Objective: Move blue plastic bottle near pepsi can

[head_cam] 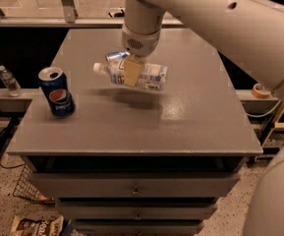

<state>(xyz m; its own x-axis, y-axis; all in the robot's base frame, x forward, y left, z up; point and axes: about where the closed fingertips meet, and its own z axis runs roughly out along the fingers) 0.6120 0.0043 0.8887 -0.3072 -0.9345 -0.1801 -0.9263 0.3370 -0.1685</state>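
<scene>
My gripper [129, 73] hangs from the white arm over the middle of the grey table [195, 127]. It is shut on the blue plastic bottle [149, 76], held level above the table with its white cap pointing left. The pepsi can [56, 91] stands upright near the table's left edge, to the left of the bottle and apart from it. The bottle's shadow lies on the tabletop below it.
A silver-and-light-blue can [116, 56] lies on the table behind the gripper, partly hidden. A tiny clear water bottle [8, 80] stands on a low ledge at the left. A tape roll [260, 90] sits at the right. A snack bag [36, 226] lies on the floor.
</scene>
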